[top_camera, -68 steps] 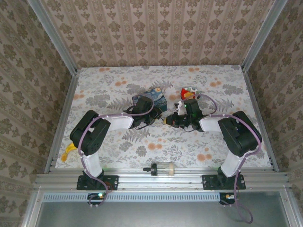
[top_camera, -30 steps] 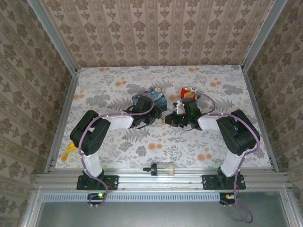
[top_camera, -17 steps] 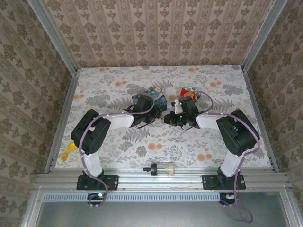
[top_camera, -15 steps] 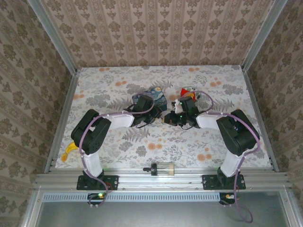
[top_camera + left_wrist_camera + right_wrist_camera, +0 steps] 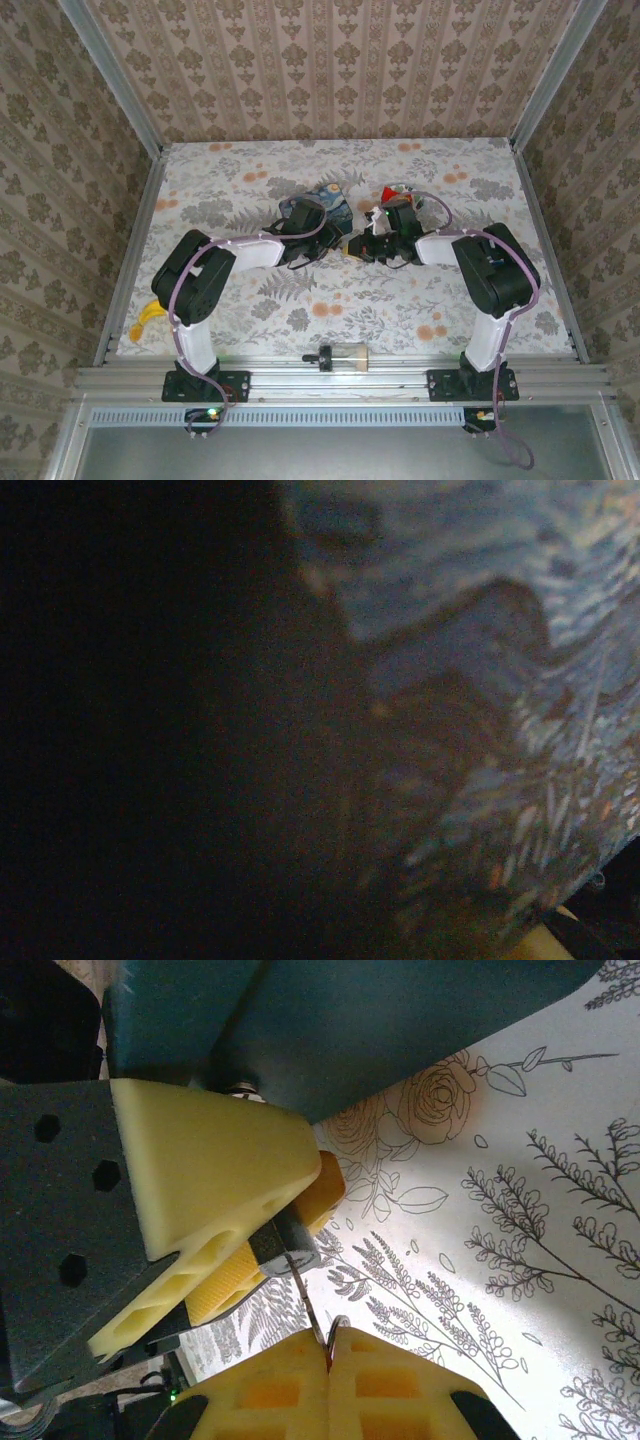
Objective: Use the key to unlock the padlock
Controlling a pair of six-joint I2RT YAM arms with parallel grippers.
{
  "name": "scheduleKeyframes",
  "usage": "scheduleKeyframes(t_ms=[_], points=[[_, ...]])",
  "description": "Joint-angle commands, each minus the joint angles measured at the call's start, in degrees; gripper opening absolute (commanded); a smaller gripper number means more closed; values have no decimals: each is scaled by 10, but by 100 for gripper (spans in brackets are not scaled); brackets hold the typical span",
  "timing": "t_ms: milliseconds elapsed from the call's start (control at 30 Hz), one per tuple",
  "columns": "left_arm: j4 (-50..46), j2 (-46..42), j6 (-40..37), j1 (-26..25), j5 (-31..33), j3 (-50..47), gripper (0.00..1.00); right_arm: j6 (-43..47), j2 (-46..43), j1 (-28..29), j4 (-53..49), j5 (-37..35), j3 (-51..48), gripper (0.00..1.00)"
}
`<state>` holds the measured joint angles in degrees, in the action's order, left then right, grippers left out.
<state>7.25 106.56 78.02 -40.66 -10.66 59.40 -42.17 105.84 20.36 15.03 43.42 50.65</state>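
Right wrist view tells the most. The right gripper [image 5: 328,1352] has its yellow pads pressed flat together. A tiny, thin brownish-metal key [image 5: 312,1305] pokes out of the seam between them, seen edge-on as little more than a sliver. The key points at a tiny black-bodied padlock [image 5: 282,1245]. The lock sits clamped between the yellow fingers of the left gripper [image 5: 290,1218], so those jaws look closed on the lock's body. Key tip and lock seem to touch, or very nearly.

From the top external view, the two arms meet low over the flower-printed table [image 5: 300,310]. The meeting point is around the table's middle and a little toward its far edge, just beside the near right corner of a blue swirl-painted rectangular box [image 5: 325,200].

I judge the step in hand to be insertion: lining the key up with the keyway. The next move calls for a small, straight push along the key's length while the left arm holds the lock steady, followed by a twist of the right wrist. With so thin a key pinched between soft pads, it could pivot or slip under side load.

The keyhole is not visible, so I cannot tell whether the key has entered. The shackle cannot be picked out with confidence. A small ring-like glint just beside the right pads could belong to either piece. The left wrist view is dark and blurred, with the box's painted surface close against the lens. In the top external view, key and lock are too small to make out.
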Motion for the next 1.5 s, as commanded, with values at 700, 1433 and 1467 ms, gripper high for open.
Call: scheduleKeyframes(t_ms=[700,1433,1467], points=[[-56,26,21,-31,-113,5,0,-66,39,-10,158,3,66,0],[-45,29,17,-34,-140,11,0,9,27,-12,203,74,76,0],[-43,29,16,-34,-140,11,0,0,28,-12,214,71,73,0]])
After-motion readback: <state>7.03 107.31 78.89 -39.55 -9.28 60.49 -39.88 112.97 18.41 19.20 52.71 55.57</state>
